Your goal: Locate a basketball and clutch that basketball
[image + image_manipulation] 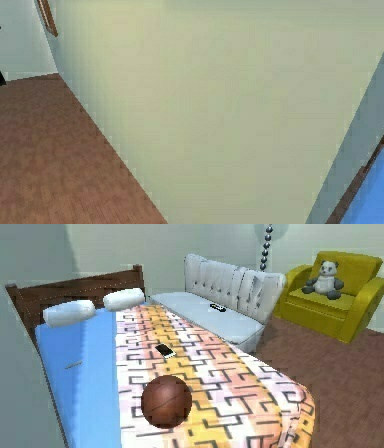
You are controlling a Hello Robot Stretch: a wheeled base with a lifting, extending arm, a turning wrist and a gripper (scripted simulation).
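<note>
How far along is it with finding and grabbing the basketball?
Finding looks done: the basketball lies on the patterned bed in the arm side view. In hand: the robot stands beside that bed, facing a pale wall. Left: the grab itself, since the ball rests on the bedspread.

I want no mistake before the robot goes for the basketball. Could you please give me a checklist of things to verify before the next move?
1. Basketball found: ok, it lies on the bed.
2. Space around it free: ok, the small flat thing lies apart from it.
3. Whole ball in the arm side view: ok.
4. Way ahead free: not ok, a wall stands across the forward view.
5. Ball within reach: cannot tell.
</note>
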